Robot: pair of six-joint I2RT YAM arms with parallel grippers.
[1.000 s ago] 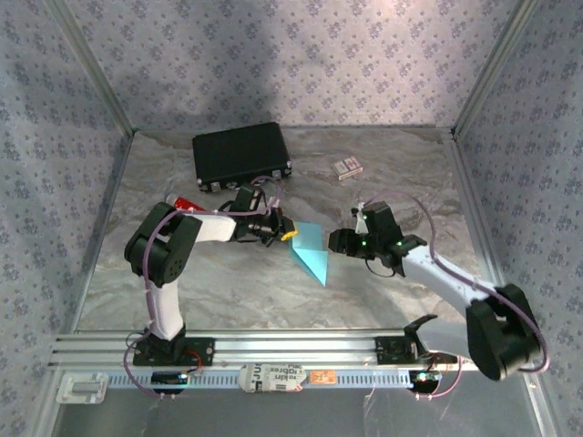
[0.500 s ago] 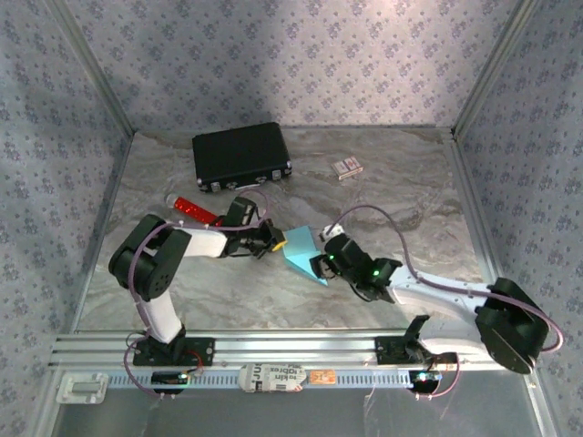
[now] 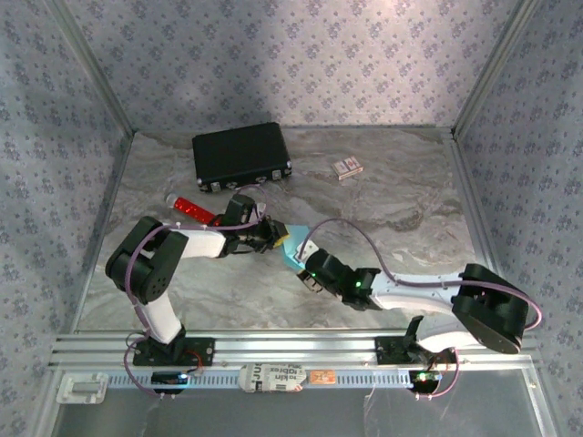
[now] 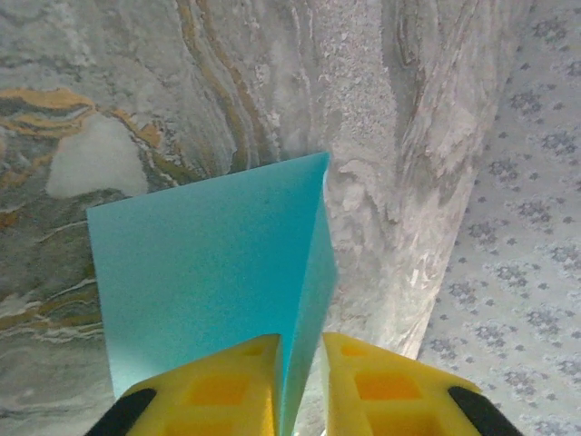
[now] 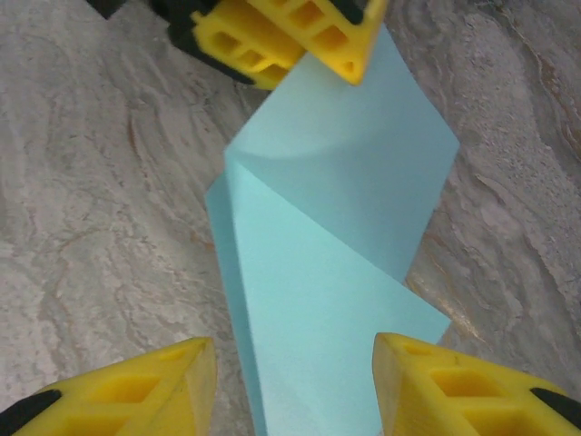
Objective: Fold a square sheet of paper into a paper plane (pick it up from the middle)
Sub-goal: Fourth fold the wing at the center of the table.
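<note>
**A:** What are you holding?

**B:** My left gripper [image 4: 301,356] is just closing on the folded sheet of paper [image 4: 200,272], mid-table between my arms. My right gripper [image 5: 290,363] is spread wide astride the sheet's loose end, gripping nothing.

**A:** What could go wrong?

**B:** If my right fingers close off the crease, the fold goes crooked. If I pull against my left, thin paper may tear or slip out.

**A:** And around you?

**B:** Marbled table [image 3: 401,200], patterned walls [image 3: 301,55]. The black case [image 3: 241,157] and card box [image 3: 346,167] sit far back, and the red tube [image 3: 193,208] is beside my left arm.
</note>
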